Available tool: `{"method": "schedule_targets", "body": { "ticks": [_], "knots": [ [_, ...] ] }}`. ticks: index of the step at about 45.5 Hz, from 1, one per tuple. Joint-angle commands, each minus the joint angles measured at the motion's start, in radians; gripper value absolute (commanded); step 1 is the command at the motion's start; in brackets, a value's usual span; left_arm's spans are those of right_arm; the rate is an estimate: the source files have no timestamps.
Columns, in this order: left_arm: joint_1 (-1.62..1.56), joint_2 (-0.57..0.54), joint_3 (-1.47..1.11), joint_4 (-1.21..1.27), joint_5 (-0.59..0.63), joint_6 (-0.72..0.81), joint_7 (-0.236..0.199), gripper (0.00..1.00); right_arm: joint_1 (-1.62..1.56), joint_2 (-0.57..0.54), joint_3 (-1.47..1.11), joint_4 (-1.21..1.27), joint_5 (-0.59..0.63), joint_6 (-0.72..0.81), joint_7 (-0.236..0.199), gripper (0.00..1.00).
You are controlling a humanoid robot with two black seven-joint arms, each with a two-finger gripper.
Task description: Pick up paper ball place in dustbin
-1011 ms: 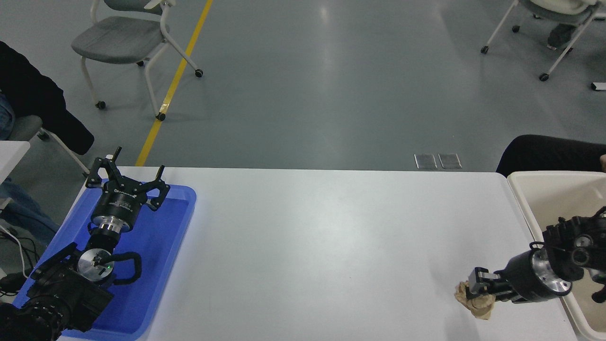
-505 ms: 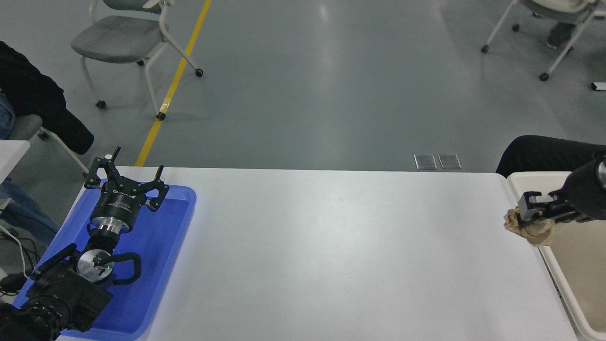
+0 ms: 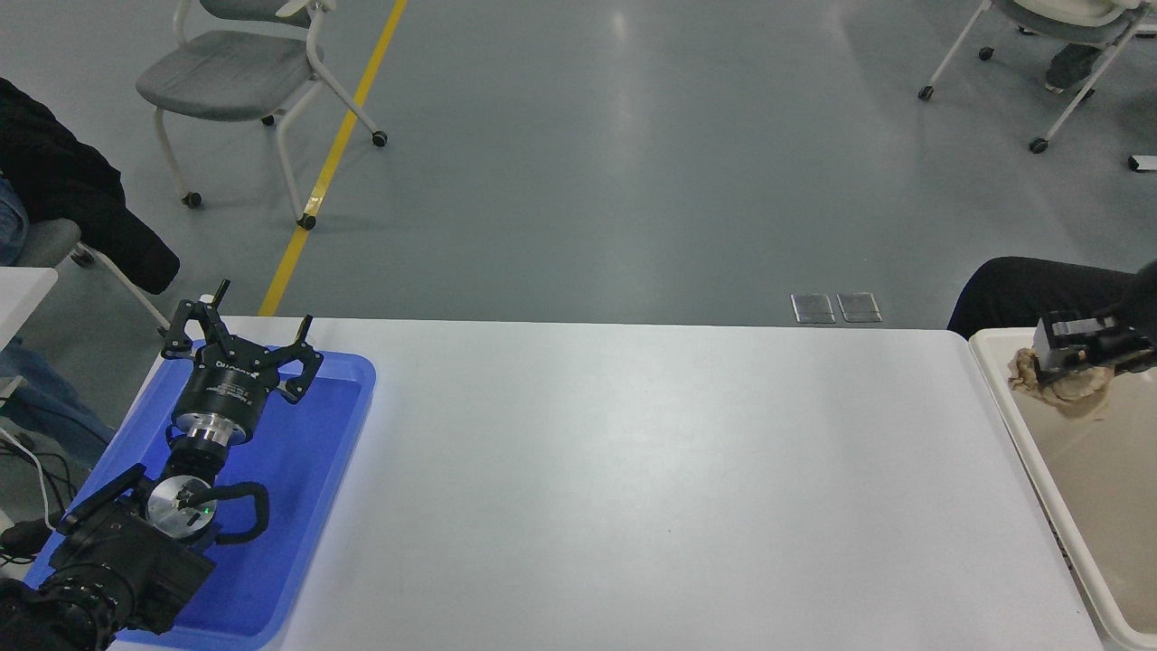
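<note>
The right tool [image 3: 1048, 355] is pinching the paper ball [image 3: 1067, 384] and holding it in the air above the far part of the dustbin [image 3: 1012, 407] at the table's [image 3: 633, 470] right edge. The left tool [image 3: 237, 336] is resting parked over the blue tray [image 3: 298, 506] at the table's left edge, its fingers spread

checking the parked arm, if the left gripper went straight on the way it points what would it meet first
Probably nothing on the table: the left gripper, fingers open, hangs over the blue tray pointing past the table's far edge toward the floor. Depth is unclear.
</note>
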Motion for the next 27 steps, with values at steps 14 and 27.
{"method": "schedule_targets", "body": {
  "ticks": [14,27],
  "knots": [
    [0.0,0.0,0.0,0.0,0.0,0.0,0.0,1.0,-1.031,-0.038,0.596,-0.904,-0.203,-0.121,0.096,0.0],
    [-0.002,0.0,0.0,0.0,0.0,0.0,0.0,1.0,-1.402,0.146,0.762,-1.122,-0.186,-0.353,0.088,0.0]
  ]
}}
